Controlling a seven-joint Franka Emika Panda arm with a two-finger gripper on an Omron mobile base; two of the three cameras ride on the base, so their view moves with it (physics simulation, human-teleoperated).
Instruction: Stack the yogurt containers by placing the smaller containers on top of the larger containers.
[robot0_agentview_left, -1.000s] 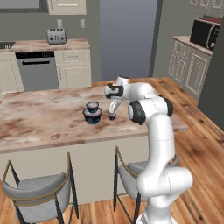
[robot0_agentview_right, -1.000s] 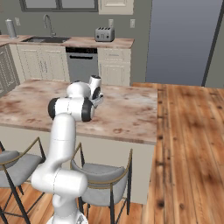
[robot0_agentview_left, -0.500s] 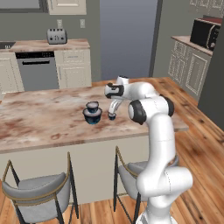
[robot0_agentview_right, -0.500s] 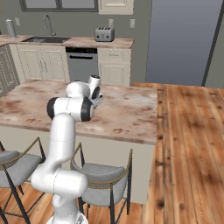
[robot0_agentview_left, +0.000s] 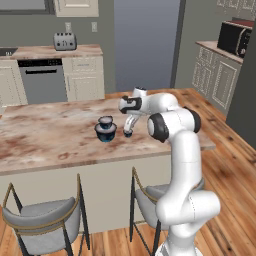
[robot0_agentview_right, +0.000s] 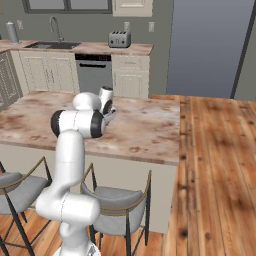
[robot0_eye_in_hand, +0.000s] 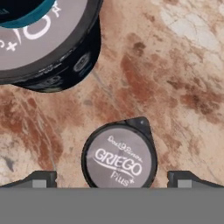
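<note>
Pincer: pincer (robot0_eye_in_hand: 112, 178) spread wide, straddling the tiny dark tub with its pale grey lid (robot0_eye_in_hand: 119, 160), nothing gripped.
Hand view: lid lettering; stacked dark-blue tubs (robot0_eye_in_hand: 41, 41) just beside.
Left base view: stack (robot0_agentview_left: 106, 130) mid marbled worktop (robot0_agentview_left: 45, 135), edges well apart.

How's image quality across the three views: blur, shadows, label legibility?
Hand view: sharp; the small tub lid reads "GRIEGO Plus+", no shadow visible on the marble counter, and the large tub is cropped at the top left. Left base view: flat, even light, stacked tubs tiny, labels unreadable. Right base view: soft and low in detail, no glare.
</note>
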